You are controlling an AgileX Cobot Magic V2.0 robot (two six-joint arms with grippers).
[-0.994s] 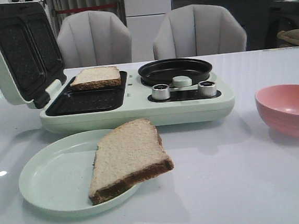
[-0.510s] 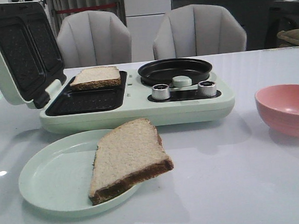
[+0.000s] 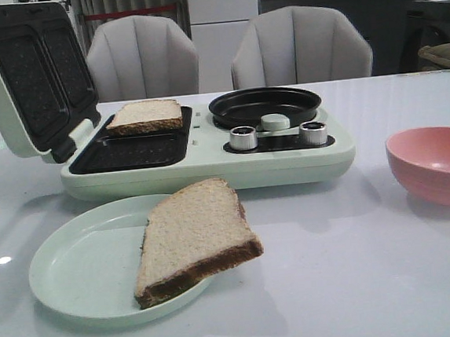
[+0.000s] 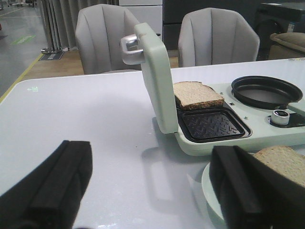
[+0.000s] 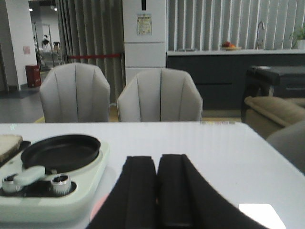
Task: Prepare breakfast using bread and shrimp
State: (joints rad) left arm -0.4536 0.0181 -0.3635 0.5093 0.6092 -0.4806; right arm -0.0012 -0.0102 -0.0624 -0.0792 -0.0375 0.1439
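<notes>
Two slices of bread: one (image 3: 191, 236) lying half over the rim of a pale green plate (image 3: 76, 268) near the table's front, the other (image 3: 146, 115) on the far grill plate of an open sandwich maker (image 3: 209, 166) with a round black pan (image 3: 263, 104) and two metal knobs. Pink bowl (image 3: 437, 164) stands well apart to the right; two grey chairs behind; no legible writing. Left gripper (image 4: 147, 191) fingers spread wide, holding nothing; right gripper (image 5: 157, 191) fingers pressed together, empty.

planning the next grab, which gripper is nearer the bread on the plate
Left. The left gripper has the plate's bread beside one finger; the right gripper is over by the round pan.
</notes>
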